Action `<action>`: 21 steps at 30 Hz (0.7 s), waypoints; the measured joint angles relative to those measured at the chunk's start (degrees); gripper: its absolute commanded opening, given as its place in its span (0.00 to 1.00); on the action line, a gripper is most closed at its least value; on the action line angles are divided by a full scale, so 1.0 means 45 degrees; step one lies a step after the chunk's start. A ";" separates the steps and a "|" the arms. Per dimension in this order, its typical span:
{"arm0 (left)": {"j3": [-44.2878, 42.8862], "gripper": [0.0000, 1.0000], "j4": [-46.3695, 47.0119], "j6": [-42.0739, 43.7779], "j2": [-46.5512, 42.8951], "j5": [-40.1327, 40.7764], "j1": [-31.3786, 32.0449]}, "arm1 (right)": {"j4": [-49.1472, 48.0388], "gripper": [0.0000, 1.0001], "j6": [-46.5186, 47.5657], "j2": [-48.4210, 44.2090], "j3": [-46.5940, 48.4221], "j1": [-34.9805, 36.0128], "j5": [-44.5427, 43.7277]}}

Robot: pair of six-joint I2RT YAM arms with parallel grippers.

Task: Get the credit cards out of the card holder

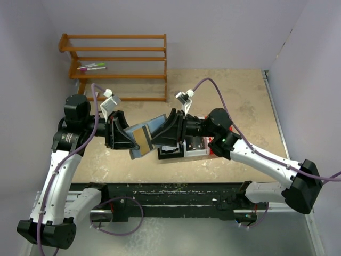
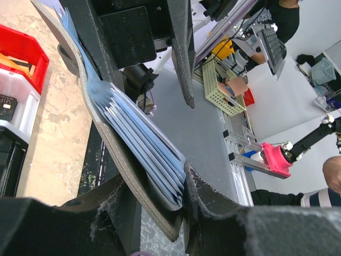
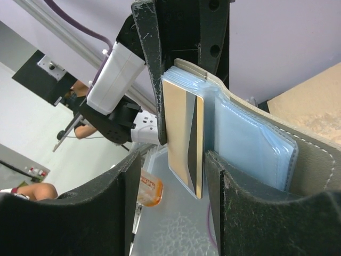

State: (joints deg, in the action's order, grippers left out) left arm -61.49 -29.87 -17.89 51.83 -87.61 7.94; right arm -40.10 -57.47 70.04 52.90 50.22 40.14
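The blue-grey card holder (image 1: 155, 125) hangs above the table between both arms. My left gripper (image 1: 130, 141) is shut on it: its fingers clamp the holder's lower edge (image 2: 133, 144) with its fan of blue sleeves. A tan-gold credit card (image 3: 178, 128) sticks out of the holder (image 3: 256, 144), with a black stripe across its face. My right gripper (image 3: 170, 176) is open, one finger on each side of this card. Its right finger stands close beside it and the left finger stands well apart. The tan card (image 1: 141, 137) also shows from above.
Red, white and black bins (image 1: 194, 145) sit on the table under my right wrist. A wooden rack (image 1: 120, 58) with markers (image 1: 91, 67) stands at the back left. The table's right edge (image 1: 274, 112) runs along the wall.
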 measured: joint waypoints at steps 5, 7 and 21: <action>0.0000 0.19 0.0063 0.0005 -0.0155 0.0087 -0.0015 | 0.0976 0.54 0.0442 0.0015 0.0466 -0.0024 0.0078; 0.0000 0.09 0.0117 0.0010 -0.0311 0.0185 -0.0015 | 0.1350 0.52 0.0622 0.0000 0.0597 -0.0078 0.0131; -0.0010 0.00 0.0447 0.0214 -0.0670 0.0121 -0.0015 | -0.1841 0.24 -0.1341 0.0806 -0.0141 -0.0403 0.1409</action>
State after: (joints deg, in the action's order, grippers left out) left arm -61.54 -27.86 -16.93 48.82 -87.07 7.88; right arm -48.38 -63.51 73.67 52.27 48.40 46.48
